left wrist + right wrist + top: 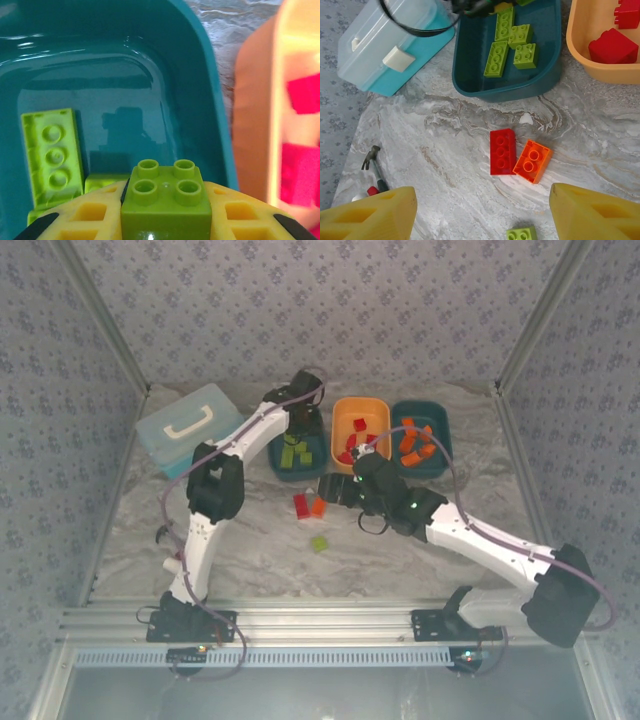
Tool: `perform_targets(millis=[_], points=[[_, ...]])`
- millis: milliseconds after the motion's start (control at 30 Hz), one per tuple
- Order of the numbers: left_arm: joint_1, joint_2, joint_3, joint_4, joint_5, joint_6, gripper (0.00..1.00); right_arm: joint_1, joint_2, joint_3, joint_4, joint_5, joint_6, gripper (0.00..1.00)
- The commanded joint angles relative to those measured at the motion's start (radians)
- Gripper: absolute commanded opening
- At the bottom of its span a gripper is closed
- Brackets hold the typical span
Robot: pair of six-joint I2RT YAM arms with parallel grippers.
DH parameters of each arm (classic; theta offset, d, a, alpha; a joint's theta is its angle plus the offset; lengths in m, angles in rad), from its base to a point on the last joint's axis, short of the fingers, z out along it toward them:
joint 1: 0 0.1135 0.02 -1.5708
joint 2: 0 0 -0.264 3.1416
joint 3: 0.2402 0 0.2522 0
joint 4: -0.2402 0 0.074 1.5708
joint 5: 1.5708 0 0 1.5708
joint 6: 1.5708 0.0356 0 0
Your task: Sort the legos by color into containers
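Observation:
My left gripper (pixel 165 202) is shut on a lime green four-stud brick (pixel 165 195) and hangs over the left teal tub (pixel 200 75). Other green bricks (pixel 496 58) lie in that tub (pixel 298 478). The orange tub (pixel 361 400) holds red bricks (pixel 612 46), and the right teal tub (pixel 420 404) holds orange ones. On the table lie a red brick (pixel 502 151), an orange brick (pixel 532 161) touching it, and a small green brick (pixel 522 233). My right gripper (pixel 482 205) hovers open above these, nothing between its fingers (pixel 370 215).
A light blue lidded case (pixel 188 427) with a white handle stands at the back left, close to the left teal tub. Small tools (pixel 372 165) lie near the table's left front. The enclosure walls frame the table.

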Motion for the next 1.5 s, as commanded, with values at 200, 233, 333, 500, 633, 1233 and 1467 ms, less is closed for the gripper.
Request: perform_targets(millis=[200,233,333,500,633,1233,1467], points=[[0.029,0.095,0.125,-0.064,0.033,0.034,0.36,-0.006,-0.041,-0.036,-0.033,-0.020,0.023,0.72],[0.029,0.101,0.134,-0.069,0.039,0.039,0.42,-0.006,-0.039,-0.039,-0.034,-0.021,0.022,0.72],[0.031,0.115,0.156,-0.090,0.041,0.046,0.57,-0.007,-0.033,-0.044,-0.037,-0.021,0.026,0.72],[0.031,0.057,0.140,-0.081,0.046,0.034,0.73,-0.004,-0.024,-0.047,-0.043,-0.014,0.032,0.74],[0.032,-0.077,0.066,-0.036,0.043,-0.004,0.75,0.022,0.026,-0.005,-0.092,0.037,0.021,0.74],[0.028,-1.349,-1.241,0.229,0.112,-0.273,0.79,0.049,0.512,0.252,-0.212,0.131,0.173,0.70],[0.028,-1.684,-1.434,0.118,0.142,-0.340,0.81,0.052,0.644,0.414,-0.280,0.175,0.257,0.68]])
